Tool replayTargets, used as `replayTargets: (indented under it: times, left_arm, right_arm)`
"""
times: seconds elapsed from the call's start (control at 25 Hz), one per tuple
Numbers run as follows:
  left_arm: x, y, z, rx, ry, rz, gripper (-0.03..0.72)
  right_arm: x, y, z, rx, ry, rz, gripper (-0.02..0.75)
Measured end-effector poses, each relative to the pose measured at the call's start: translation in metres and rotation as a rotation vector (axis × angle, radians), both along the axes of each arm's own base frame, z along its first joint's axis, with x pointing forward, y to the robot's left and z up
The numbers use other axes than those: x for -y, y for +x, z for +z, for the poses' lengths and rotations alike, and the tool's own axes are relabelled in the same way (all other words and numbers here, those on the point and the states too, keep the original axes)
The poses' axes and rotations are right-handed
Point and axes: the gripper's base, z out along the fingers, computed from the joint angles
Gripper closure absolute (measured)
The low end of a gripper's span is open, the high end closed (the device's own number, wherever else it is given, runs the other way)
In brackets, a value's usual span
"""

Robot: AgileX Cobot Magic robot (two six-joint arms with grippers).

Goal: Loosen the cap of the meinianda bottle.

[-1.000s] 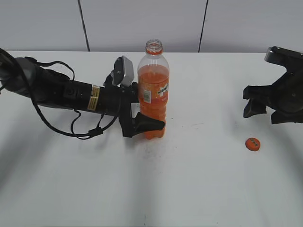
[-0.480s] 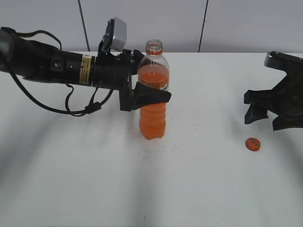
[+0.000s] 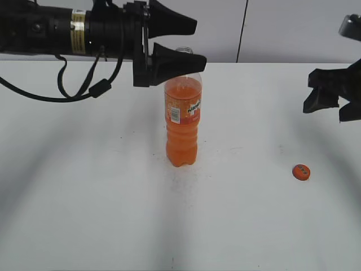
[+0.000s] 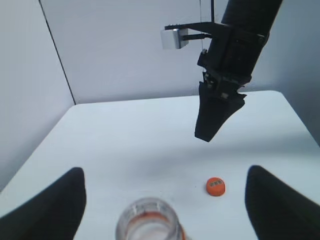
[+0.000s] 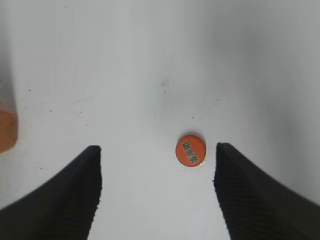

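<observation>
We find the cap (image 3: 301, 171) off, lying near the tabletop's right edge, the meinianda bottle (image 3: 183, 121) upright mid-tabletop; both the left gripper (image 3: 192, 44) and right gripper (image 3: 333, 104), jaws apart and empty, should withdraw clear.

One meinianda bottle (image 3: 183, 123), uncapped, standing upright on one white table (image 3: 84, 214); one orange cap (image 3: 301, 172), lying flat well to the right of the bottle; two grippers, left gripper (image 3: 194, 44) above the bottle, right gripper (image 3: 333, 101) apparently complete, partly cropped.
</observation>
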Motion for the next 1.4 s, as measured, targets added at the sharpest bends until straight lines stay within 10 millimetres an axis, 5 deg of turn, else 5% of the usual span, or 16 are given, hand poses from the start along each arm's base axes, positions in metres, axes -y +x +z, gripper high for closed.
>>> replayTargets:
  times: [0.32, 0.52, 0.72, 0.84, 1.12, 1.4]
  left_arm:
    - [-0.013, -0.008, 0.059, 0.043, -0.003, 0.208, 0.101]
    - [-0.046, 0.008, 0.087, 0.148, 0.122, 0.677, 0.101]
    - [-0.093, 0.026, 0.08, 0.124, 0.288, 1.228, 0.101]
    - [-0.113, 0.023, 0.07, -0.008, 0.382, 1.436, 0.101]
    - [-0.133, -0.002, 0.047, -0.606, 0.612, 1.53, 0.104]
    - [-0.196, -0.024, 0.039, -1.059, 0.792, 1.523, 0.111]
  right_arm:
    - [0.002, -0.02, 0.049, 0.154, 0.019, 0.004, 0.214]
    - [0.003, -0.03, 0.066, 0.212, 0.027, 0.005, 0.214]
    - [0.004, -0.039, 0.076, 0.227, 0.031, 0.011, 0.214]
    - [0.004, -0.041, 0.075, 0.208, 0.03, 0.015, 0.214]
    - [0.004, -0.049, 0.069, 0.117, -0.008, 0.089, 0.214]
    - [0.003, -0.064, 0.062, -0.057, -0.033, 0.179, 0.214]
